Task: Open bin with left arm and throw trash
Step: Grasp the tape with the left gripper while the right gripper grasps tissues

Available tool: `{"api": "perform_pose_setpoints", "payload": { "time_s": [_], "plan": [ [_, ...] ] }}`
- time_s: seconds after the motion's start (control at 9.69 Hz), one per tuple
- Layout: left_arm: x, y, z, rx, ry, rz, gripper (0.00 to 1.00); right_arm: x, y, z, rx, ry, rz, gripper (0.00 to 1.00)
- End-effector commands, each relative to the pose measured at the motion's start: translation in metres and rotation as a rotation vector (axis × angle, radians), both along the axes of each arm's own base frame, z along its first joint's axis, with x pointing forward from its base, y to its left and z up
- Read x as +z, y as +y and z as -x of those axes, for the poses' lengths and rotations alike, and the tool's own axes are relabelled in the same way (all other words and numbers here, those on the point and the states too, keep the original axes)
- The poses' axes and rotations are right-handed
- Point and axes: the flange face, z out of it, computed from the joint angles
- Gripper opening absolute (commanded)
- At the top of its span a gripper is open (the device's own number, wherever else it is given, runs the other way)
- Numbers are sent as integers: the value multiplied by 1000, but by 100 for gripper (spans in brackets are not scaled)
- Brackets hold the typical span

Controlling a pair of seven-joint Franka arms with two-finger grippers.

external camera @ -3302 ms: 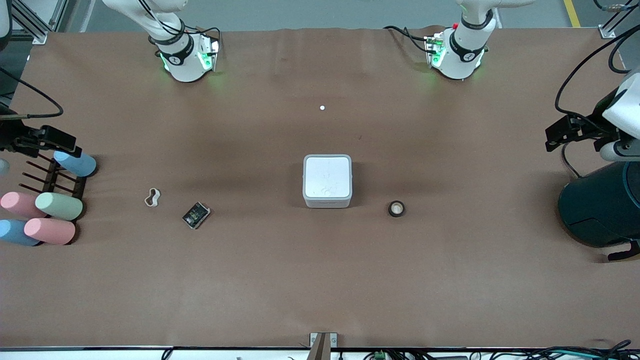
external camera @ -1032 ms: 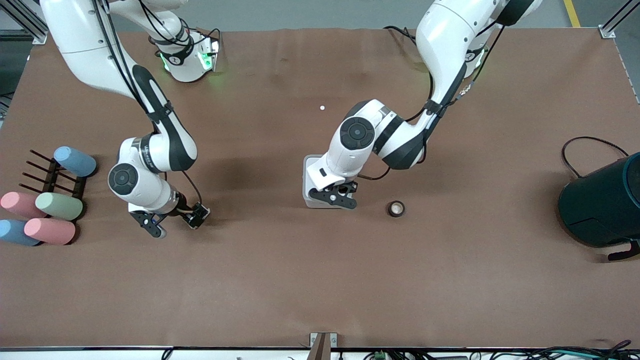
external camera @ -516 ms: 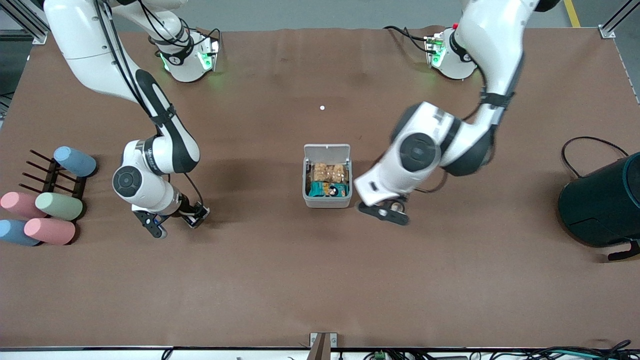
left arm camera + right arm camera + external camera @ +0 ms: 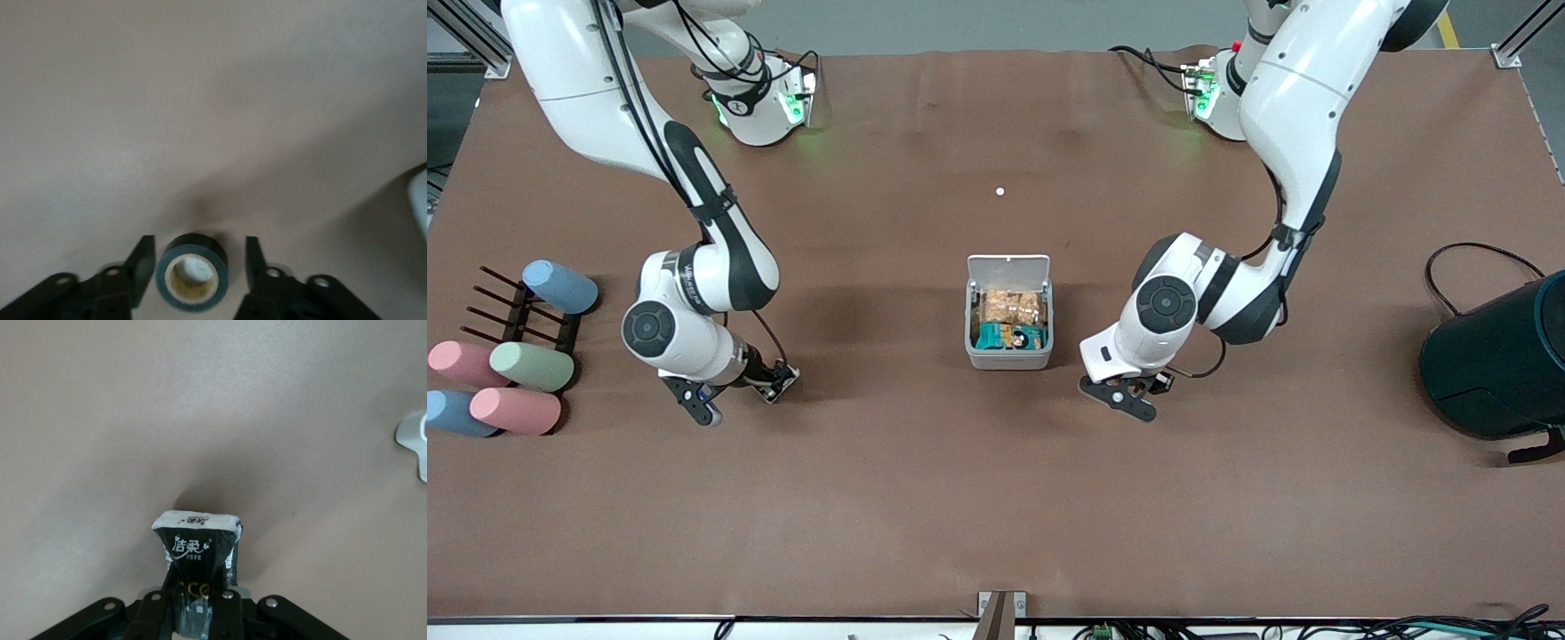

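Note:
The bin [image 4: 1009,357] stands mid-table with its white lid [image 4: 1009,268] swung up; snack wrappers lie inside. My left gripper [image 4: 1129,397] is low beside the bin, toward the left arm's end. In the left wrist view it [image 4: 197,252] is open, with the black ring with beige centre [image 4: 192,273] on the table between its fingers, untouched. My right gripper [image 4: 749,388] is low over the table toward the right arm's end, shut on the black printed packet [image 4: 776,380], pinched at one end in the right wrist view [image 4: 197,543]. The white wavy ring [image 4: 415,443] shows only at that view's edge.
Pastel cylinders [image 4: 532,366] lie on a dark rack [image 4: 509,313] at the right arm's end of the table. A large dark drum [image 4: 1498,364] with a black cable [image 4: 1476,253] stands at the left arm's end. A small white dot [image 4: 1000,191] lies nearer the bases.
The left gripper came to the bin's front edge, the lid swung up, and the gripper then moved sideways down around the black ring. The right gripper closed on the packet and has stayed there.

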Motion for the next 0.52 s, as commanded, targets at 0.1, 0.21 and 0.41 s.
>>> {"api": "perform_pose_setpoints", "payload": {
  "time_s": [0.1, 0.21, 0.41],
  "plan": [
    [-13, 15, 12, 16, 2, -8, 100, 123, 109, -24, -126, 45, -92, 0],
    [-18, 21, 15, 33, 16, -11, 100, 140, 153, -18, -148, 21, -103, 0],
    [-25, 28, 19, 48, 35, -14, 98, 162, 239, 2, -227, -73, -171, 0]
  ]
}}
